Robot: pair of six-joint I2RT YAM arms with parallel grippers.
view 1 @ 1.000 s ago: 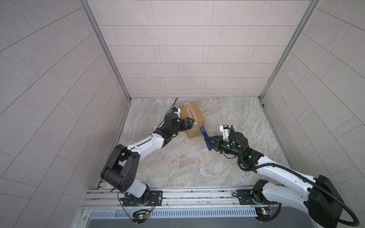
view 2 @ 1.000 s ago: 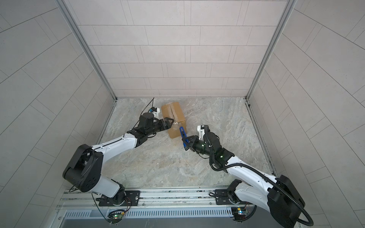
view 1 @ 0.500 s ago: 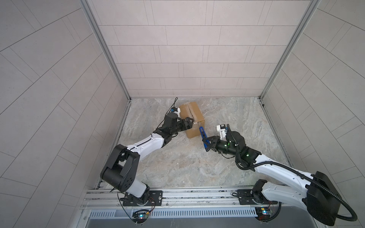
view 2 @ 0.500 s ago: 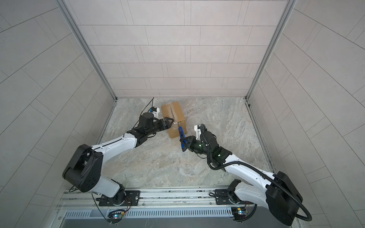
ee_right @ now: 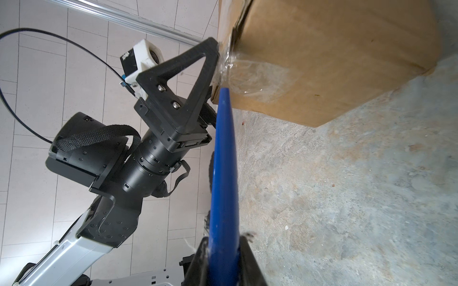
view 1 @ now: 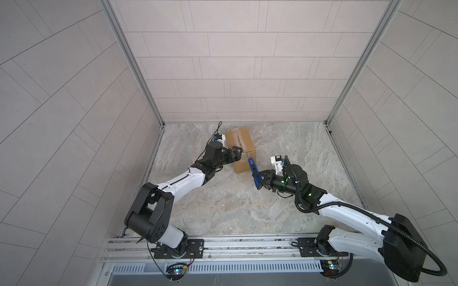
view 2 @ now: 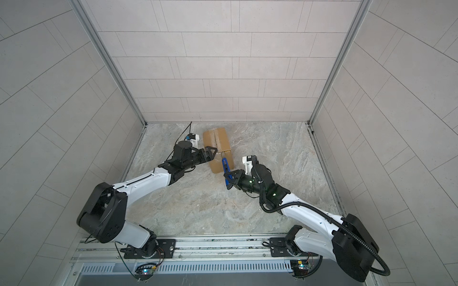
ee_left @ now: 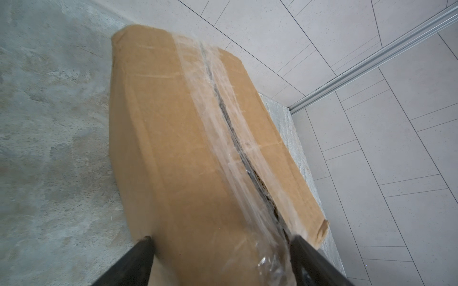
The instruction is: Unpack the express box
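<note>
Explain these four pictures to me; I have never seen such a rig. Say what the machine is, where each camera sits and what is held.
This is a robot with two arms fixed to a rail, each ending in a two-fingered gripper. Both top views come from one camera head overhead, so they look nearly alike. The other two pictures come from a camera on each arm's wrist, looking along its fingers. On the marbled table lies one thing: the express box, a brown carton with clear tape along its seam. The left gripper, jaws spread wide, sits against the box's taped end; whether it squeezes I cannot tell. The right gripper is shut on a blue tool, whose tip points at that same end.
</note>
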